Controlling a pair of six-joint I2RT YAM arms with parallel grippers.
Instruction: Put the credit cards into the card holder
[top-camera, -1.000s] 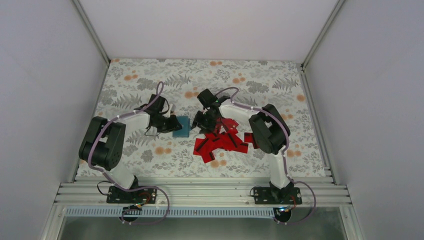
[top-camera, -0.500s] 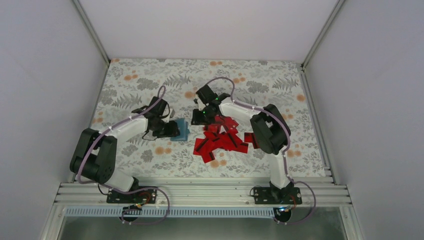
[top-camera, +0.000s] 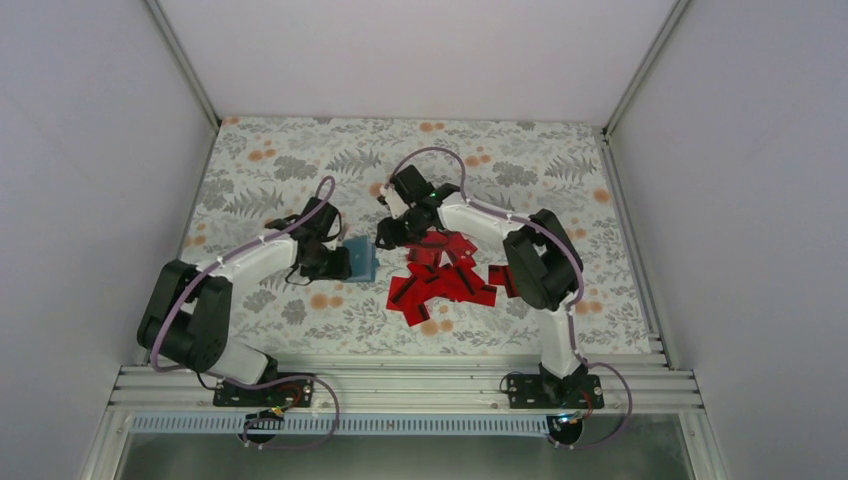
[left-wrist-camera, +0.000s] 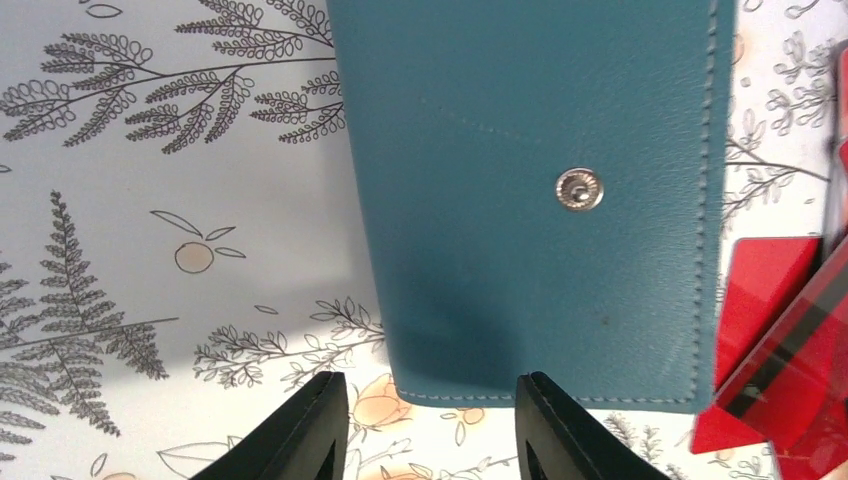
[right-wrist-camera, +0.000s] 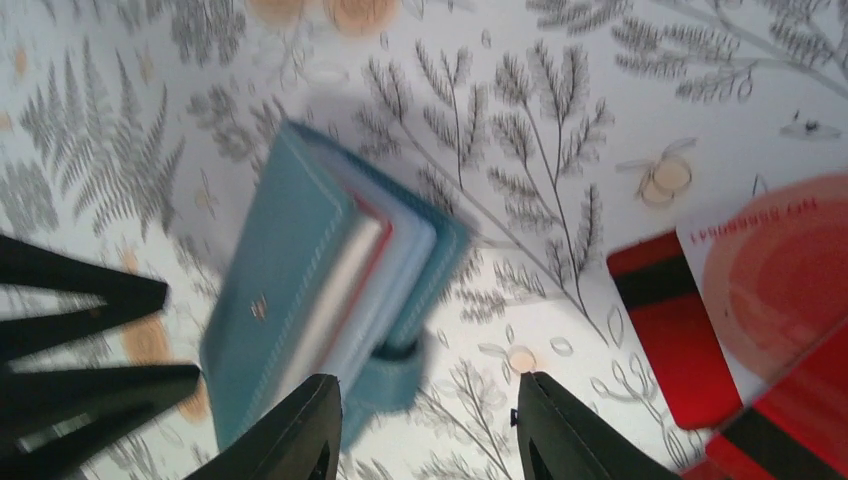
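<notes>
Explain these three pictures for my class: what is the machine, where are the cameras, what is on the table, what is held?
Two robot arms are bolted at the table's near edge, each ending in a two-finger gripper. The wide picture looks down from above and behind; the other two come from wrist cameras. On the floral table lie a teal holder and a heap of red cards. The left gripper sits beside the holder, the right gripper hovers over its other side. Both are open; neither seems to grip anything.

card holder (top-camera: 361, 258), credit cards (top-camera: 445, 281) crowding its right
</notes>
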